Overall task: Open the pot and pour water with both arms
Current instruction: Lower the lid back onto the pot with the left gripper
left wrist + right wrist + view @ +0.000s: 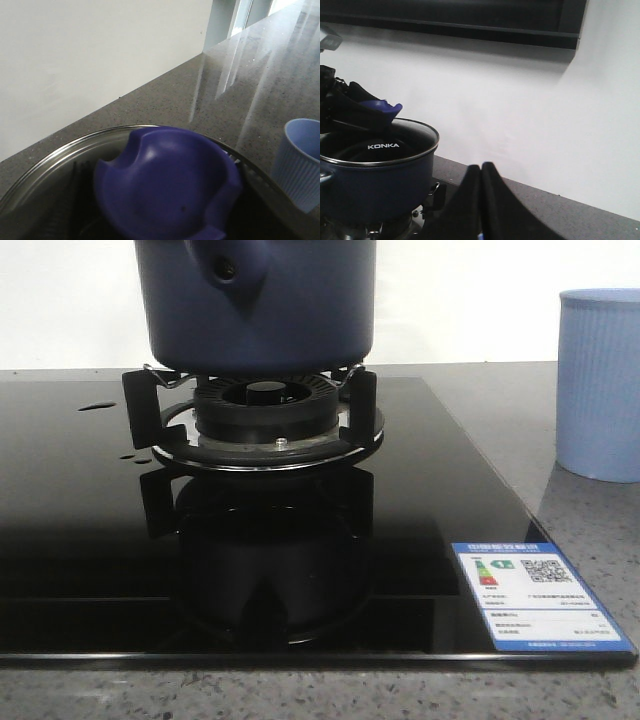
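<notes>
Pot sits on burner; right fingers pressed together.

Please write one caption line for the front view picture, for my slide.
Navy-blue pot on the gas burner of a black glass hob, pale blue ribbed cup on the counter beside.

One pot, one cup, one burner, one label.
Beside the closed right pincer: single navy pot on single burner; farther off, single ribbed cup, single label.
</notes>
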### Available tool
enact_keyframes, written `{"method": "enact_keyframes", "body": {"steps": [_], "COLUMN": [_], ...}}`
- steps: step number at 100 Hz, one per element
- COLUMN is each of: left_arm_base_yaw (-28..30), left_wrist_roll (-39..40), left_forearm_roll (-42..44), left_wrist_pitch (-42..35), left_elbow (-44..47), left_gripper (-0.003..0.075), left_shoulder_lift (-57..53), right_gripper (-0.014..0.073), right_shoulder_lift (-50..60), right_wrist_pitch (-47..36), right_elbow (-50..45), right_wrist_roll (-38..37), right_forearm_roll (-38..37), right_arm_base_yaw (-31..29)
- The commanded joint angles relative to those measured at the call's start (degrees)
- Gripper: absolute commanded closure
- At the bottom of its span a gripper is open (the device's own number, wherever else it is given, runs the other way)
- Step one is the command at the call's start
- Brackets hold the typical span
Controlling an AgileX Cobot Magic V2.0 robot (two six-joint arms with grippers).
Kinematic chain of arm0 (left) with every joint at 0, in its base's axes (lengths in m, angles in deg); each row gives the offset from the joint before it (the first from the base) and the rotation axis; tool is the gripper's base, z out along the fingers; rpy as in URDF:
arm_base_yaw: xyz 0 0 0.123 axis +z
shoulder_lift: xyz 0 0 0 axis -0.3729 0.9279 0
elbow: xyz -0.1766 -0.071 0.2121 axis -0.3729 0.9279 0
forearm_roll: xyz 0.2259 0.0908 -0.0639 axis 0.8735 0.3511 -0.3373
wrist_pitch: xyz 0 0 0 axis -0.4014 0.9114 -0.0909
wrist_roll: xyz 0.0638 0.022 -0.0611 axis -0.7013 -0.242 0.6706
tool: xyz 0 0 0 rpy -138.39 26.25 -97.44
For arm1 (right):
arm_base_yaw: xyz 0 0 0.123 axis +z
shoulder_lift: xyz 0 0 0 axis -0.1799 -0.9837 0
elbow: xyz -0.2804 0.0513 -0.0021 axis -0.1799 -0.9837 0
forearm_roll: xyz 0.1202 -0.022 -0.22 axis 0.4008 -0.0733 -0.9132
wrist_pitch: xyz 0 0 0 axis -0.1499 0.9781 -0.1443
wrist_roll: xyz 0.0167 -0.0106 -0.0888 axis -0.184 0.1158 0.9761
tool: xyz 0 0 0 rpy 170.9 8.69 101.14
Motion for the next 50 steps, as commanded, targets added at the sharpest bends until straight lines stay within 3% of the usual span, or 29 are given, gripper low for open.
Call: {"method": "enact_keyframes", "body": {"steps": [1,50], "left_arm_base_yaw": [-0.4,0.1], "left_wrist_roll": [0.2,0.2], "left_forearm_roll": [-3.6,-4.0], "left_wrist_pitch": [0.2,1.6], "left_elbow": [-1.7,-2.7], "left_gripper": [0.0203,0.0223], "left_shoulder_lift": [-3.0,-9.6], "right_gripper": [0.066,0.066], "right_shoulder_lift": [0.0,0.0], "right_wrist_pitch": [-0.3,2.7], "right_elbow": [1.5,1.5], "right_wrist_roll": [0.0,0.0], "right_forearm_roll": [1.0,1.0], "right_arm_base_yaw": [-0.4,-0.4]}}
